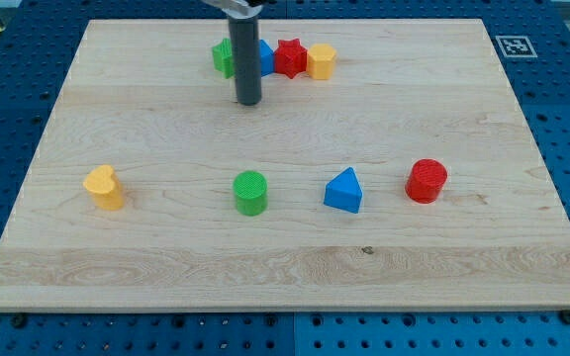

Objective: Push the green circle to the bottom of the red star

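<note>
A pale wooden tabletop (285, 267) lies on a blue perforated bench, with a small black-and-white marker tag (512, 45) at the view's top right corner. Our tool is a plain dark rod with no jaws, so there is nothing on it to part, close or clamp; my tip (250, 101) rests on the wood near the view's top, just below a row of four blocks.

That row runs, from the view's left, a green plastic block (223, 57) half hidden behind the rod, a blue plastic block (265, 55) whose shape we cannot make out, the red plastic star (289, 57), and a yellow plastic block with flat facets (322, 61).

The green plastic cylinder, our green circle (250, 192), stands alone in the lower row, almost straight below my tip and well apart from it. To its left sits a yellow plastic heart-shaped block (104, 187); to its right a blue plastic triangular block (343, 190) and a red plastic cylinder (427, 181).

We judge the push not yet begun: my tip is on the wrong side of the green circle and must get beneath it. The risks are these. Travelling straight down would knock the circle further away. A round block slips sideways off an off-centre push, so it could drift left of the star. Pushing too far would ram the circle into the crowded row and scatter the star's neighbours.
</note>
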`<state>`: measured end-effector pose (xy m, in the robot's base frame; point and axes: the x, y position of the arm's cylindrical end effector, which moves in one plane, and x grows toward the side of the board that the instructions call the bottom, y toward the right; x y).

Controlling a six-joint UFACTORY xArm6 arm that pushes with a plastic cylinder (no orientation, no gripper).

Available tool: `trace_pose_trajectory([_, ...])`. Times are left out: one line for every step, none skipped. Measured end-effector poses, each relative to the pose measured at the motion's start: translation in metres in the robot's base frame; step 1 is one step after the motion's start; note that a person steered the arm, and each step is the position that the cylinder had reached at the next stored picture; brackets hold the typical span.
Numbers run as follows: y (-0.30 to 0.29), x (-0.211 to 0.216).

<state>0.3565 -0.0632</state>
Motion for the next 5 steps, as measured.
trace_pose_trajectory([-0.031,0.002])
trace_pose_trajectory([-0.05,0.02])
trace_pose_trajectory([-0.052,0.045])
trace_pose_trajectory([-0.052,0.065])
trace_pose_trajectory([-0.052,0.074])
